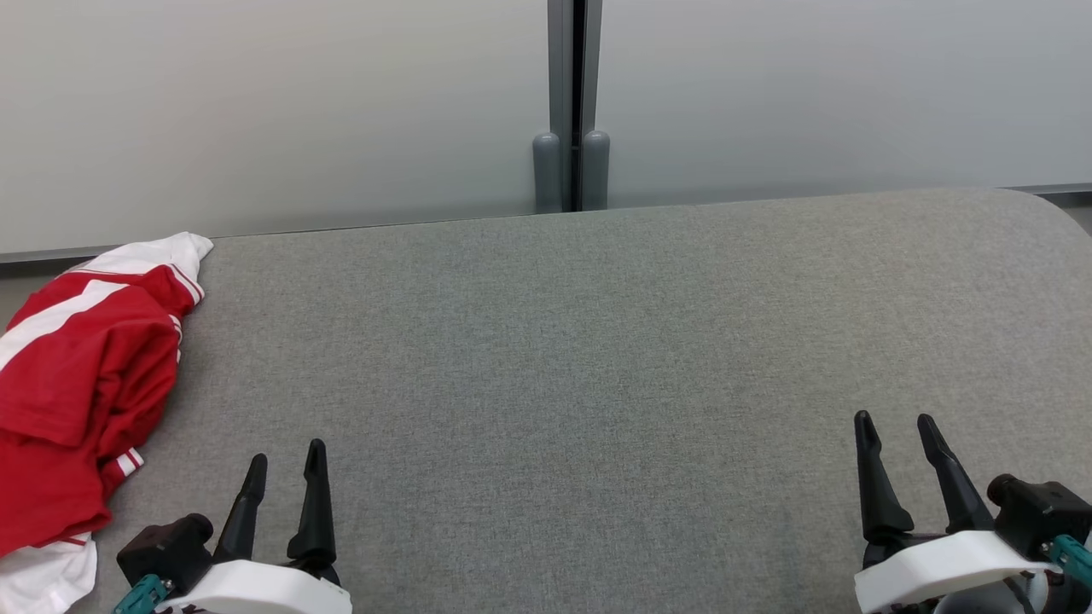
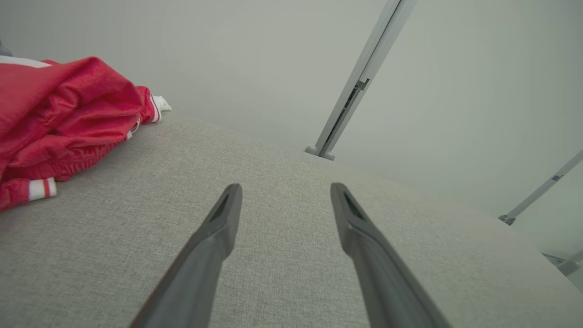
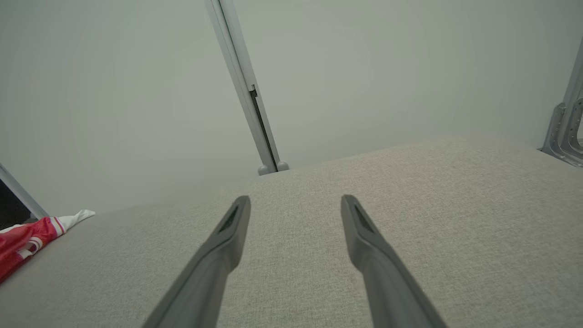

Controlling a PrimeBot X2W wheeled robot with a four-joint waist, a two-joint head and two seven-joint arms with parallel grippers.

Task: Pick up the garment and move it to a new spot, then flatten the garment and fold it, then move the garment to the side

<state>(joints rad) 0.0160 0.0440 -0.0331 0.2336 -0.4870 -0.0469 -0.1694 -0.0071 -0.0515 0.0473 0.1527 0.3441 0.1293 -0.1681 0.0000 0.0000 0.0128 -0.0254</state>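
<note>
A crumpled red garment (image 1: 77, 384) with white stripes and white trim lies bunched at the left edge of the grey fabric table (image 1: 597, 358). It also fills the upper left of the left wrist view as a red heap (image 2: 63, 118), and its sleeve end peeks in at the far left of the right wrist view (image 3: 32, 237). My left gripper (image 1: 286, 460) stands open near the front edge, just right of the garment and not touching it. My right gripper (image 1: 896, 422) stands open at the front right, far from the garment. Both hold nothing.
A pale frosted wall with a grey vertical post (image 1: 573, 111) runs behind the table's far edge. The table's far right corner (image 1: 1049, 205) is rounded. A metal bracket (image 3: 565, 136) shows at the right of the right wrist view.
</note>
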